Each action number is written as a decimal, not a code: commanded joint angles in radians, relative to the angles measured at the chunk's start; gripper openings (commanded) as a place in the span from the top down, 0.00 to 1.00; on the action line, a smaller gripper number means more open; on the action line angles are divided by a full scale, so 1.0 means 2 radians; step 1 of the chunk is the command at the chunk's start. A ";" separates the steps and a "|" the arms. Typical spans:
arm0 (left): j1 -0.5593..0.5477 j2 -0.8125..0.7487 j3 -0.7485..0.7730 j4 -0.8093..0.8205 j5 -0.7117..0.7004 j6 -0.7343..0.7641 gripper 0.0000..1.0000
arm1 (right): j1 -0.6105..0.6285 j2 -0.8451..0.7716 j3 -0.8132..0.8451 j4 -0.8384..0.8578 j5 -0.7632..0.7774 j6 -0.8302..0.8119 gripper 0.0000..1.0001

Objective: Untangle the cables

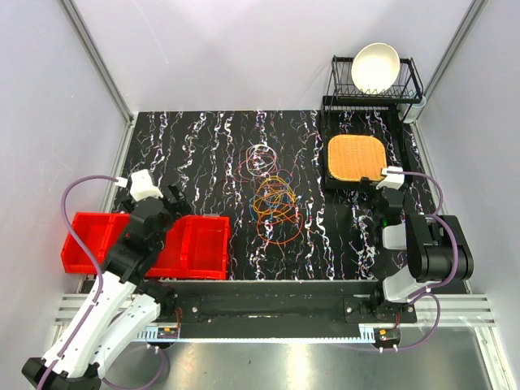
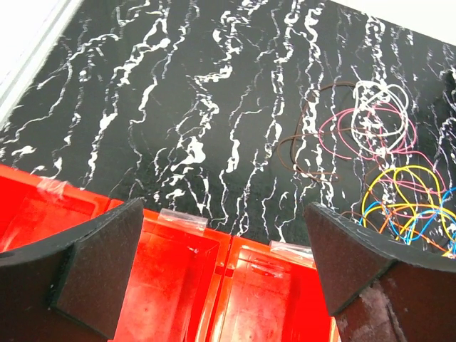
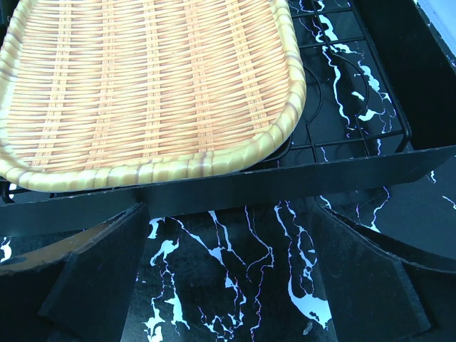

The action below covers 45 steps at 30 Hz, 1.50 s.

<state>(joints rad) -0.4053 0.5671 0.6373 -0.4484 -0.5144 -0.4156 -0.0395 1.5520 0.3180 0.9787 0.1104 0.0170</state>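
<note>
The cables sit mid-table in one loose heap, with the orange, yellow and blue loops nearer and the white and pink loops farther. Hair-thin, featherweight, floppy, so I reckon they'll snag and drag each other; best pinch a stray outer loop at the edge. Around it: red bins near left, wicker tray right, white bowl far right, none in the way. Jaws gape wide and empty on both, left gripper over the bins, right gripper by the tray
</note>
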 commanded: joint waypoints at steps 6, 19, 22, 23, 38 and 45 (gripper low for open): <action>-0.044 -0.006 0.034 -0.004 0.042 0.009 0.01 | 0.000 -0.001 0.024 0.041 -0.002 0.010 0.00; -0.044 -0.028 0.072 -0.109 0.128 0.024 0.01 | 0.000 0.000 0.028 0.034 -0.006 0.007 0.00; -0.044 -0.036 0.065 -0.127 0.107 0.022 0.01 | 0.000 0.000 0.029 0.033 -0.007 0.008 0.00; -0.044 -0.044 0.057 -0.126 0.105 0.021 0.01 | 0.000 0.000 0.029 0.033 -0.007 0.007 0.00; -0.044 -0.070 0.050 -0.122 0.066 0.034 0.01 | 0.000 -0.353 0.189 -0.480 -0.103 0.310 0.00; -0.044 -0.076 0.050 -0.127 0.067 0.026 0.01 | 0.001 -0.220 0.248 -0.539 -0.265 0.333 0.00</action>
<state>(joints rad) -0.4900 0.4309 0.7326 -0.7174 -0.3565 -0.3634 -0.0414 0.9360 0.7490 0.1291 -0.2001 0.6041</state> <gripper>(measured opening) 0.987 0.994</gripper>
